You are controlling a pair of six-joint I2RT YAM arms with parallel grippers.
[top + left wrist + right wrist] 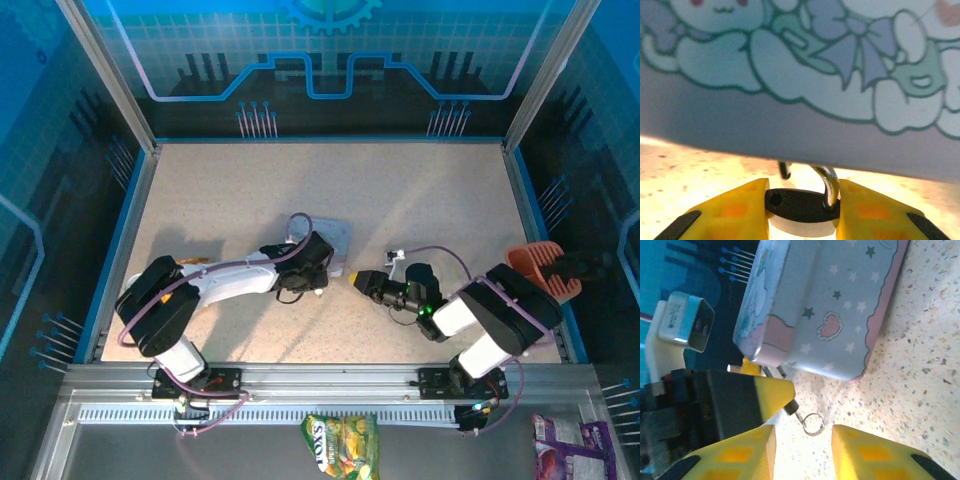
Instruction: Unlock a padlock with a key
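Yellow left fingers sit right under the left wrist camera, pressed against either side of the padlock, pinching its small dark body just above the speckled desk. One silvery leg of the shackle rises beside one finger and hooks over towards the tin. A round hole shows in the top of the body near the other finger. I can't tell whether the shackle is free.

From the right wrist, the key is a dark stub poking out by the tip of a left finger. A thin wire ring hangs off its end above the desk. Whether the key sits in the lock is hidden. The right fingers are spread apart, with the ring in the gap ahead of them, untouched.

Just behind stands the pale blue tin, printed with stars, a pink heart and cartoon animals, with a big bow on its lid.

From above, both arms meet at the tin near mid-desk. On the near ledge lies a green and yellow snack packet, its lettering too blurred to read, and a purple packet lies well off to the right.
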